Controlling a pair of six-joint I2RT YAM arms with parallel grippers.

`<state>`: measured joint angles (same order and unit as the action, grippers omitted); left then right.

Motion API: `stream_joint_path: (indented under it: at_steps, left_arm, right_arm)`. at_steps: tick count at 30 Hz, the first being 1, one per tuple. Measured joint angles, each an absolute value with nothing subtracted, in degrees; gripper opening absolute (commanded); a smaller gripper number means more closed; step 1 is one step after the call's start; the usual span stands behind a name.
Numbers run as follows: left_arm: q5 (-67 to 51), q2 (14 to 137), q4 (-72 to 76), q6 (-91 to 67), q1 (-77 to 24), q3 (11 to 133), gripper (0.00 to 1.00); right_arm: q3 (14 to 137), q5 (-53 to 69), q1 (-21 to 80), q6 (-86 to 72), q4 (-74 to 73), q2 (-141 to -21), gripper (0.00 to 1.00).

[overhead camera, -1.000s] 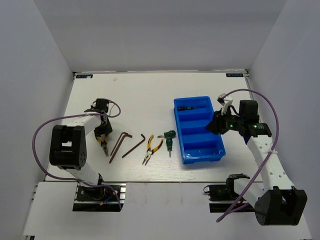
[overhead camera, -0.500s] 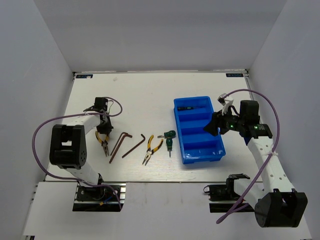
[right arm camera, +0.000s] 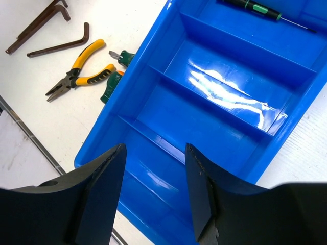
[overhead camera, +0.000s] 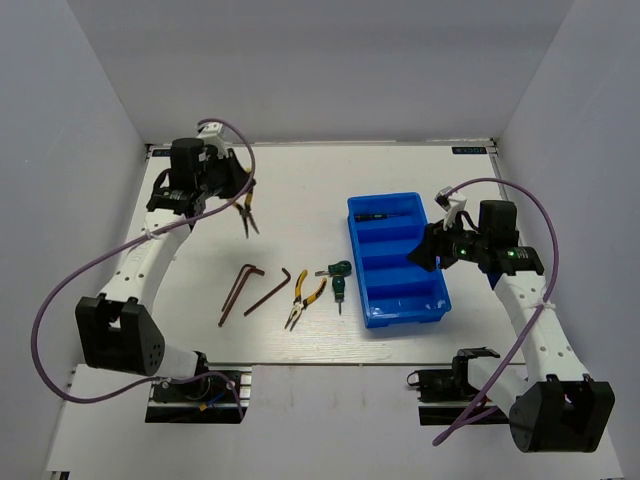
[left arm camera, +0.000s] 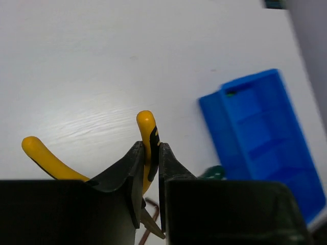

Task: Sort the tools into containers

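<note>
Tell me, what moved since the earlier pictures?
The left gripper shut on one pair of yellow pliers, lifted it off the table and swung it toward the far left corner. The right gripper stayed by the blue tray. The other pliers, all three hex keys, the two green screwdrivers and the screwdriver in the tray did not move.

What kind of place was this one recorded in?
Probably a lab test cell: a white table boxed in by plain white walls, with a blue tray and hand tools laid out.
</note>
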<state>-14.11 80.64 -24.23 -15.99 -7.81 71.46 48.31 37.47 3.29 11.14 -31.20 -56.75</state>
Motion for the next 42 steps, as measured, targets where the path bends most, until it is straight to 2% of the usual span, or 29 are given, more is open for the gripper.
stream_joint_path:
  at_steps: [4,7,11,14,17,19,27,33,42]
  left_arm:
    - [-25.4,82.1,-15.8,-17.7,-12.9,73.7,0.0]
    - [-29.0,85.8,-12.2,-18.6,-18.4,76.2,0.0]
    - [-30.1,92.1,-7.9,-19.8,-25.3,81.1,0.0]
    - [-28.3,95.3,-4.6,-20.8,-30.0,82.5,0.0]
    - [-23.1,96.6,0.4,-23.2,-34.4,81.3,0.0]
    - [-18.9,96.6,5.2,-24.9,-37.2,78.8,0.0]
    - [-5.0,104.4,9.9,-23.9,-47.4,83.3,0.0]
    - [12.4,109.8,8.9,-21.8,-54.1,88.0,0.0]
    - [35.5,116.5,9.0,-20.6,-58.4,93.4,0.0]
  right_arm:
    - [48.3,36.6,3.3,11.1,-31.2,-57.4,0.54]
    - [48.3,35.5,3.3,11.1,-31.1,-57.5,0.53]
    - [48.3,33.6,3.3,11.1,-31.0,-57.6,0.52]
    - [48.2,30.1,3.3,10.7,-30.0,-57.5,0.43]
    - [47.4,24.0,3.2,9.4,-27.7,-56.4,0.3]
    - [46.3,20.0,3.1,8.3,-26.3,-55.0,0.27]
    - [45.8,12.7,2.9,6.4,-23.3,-53.6,0.27]
    - [45.4,11.0,2.9,6.3,-22.4,-53.6,0.27]
    - [45.2,9.9,2.6,6.2,-22.2,-53.6,0.27]
